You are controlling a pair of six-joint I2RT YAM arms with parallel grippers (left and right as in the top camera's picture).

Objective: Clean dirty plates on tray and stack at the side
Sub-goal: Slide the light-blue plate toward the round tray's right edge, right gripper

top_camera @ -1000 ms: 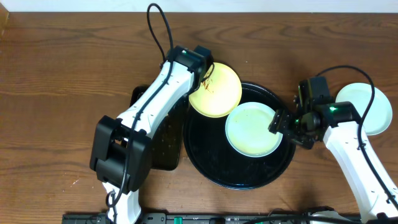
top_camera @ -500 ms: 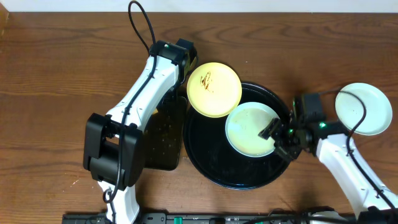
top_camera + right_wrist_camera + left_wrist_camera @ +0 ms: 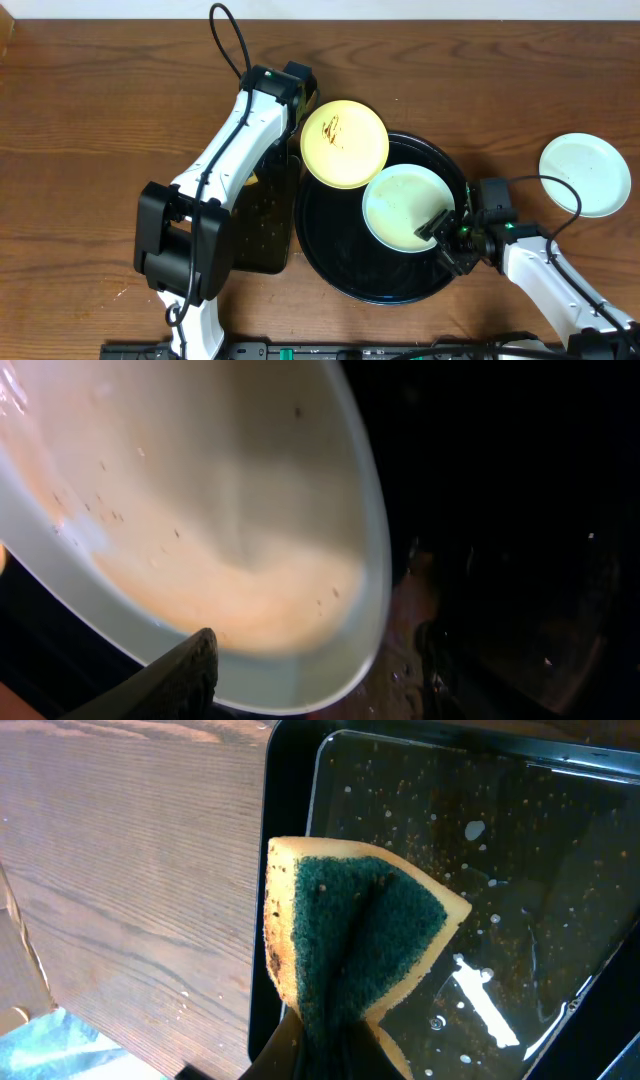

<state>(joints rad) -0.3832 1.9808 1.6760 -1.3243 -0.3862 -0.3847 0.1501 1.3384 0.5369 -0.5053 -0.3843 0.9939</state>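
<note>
Seen from overhead, the left arm [image 3: 235,150] has swung back off the yellow plate [image 3: 345,143], which overlaps the upper-left rim of the round black tray [image 3: 335,255], and the right gripper [image 3: 445,238] has dropped to the right edge of the mint plate [image 3: 400,205] lying in that tray; a second mint plate [image 3: 585,175] sits on the table [image 3: 100,120], well apart to the right. The left wrist view shows the left gripper [image 3: 325,1045] clamped on a folded green sponge [image 3: 350,930] above the wet rectangular tray [image 3: 500,870]. The right wrist view shows the right fingers [image 3: 180,675] standing apart with the mint plate's rim between them.
</note>
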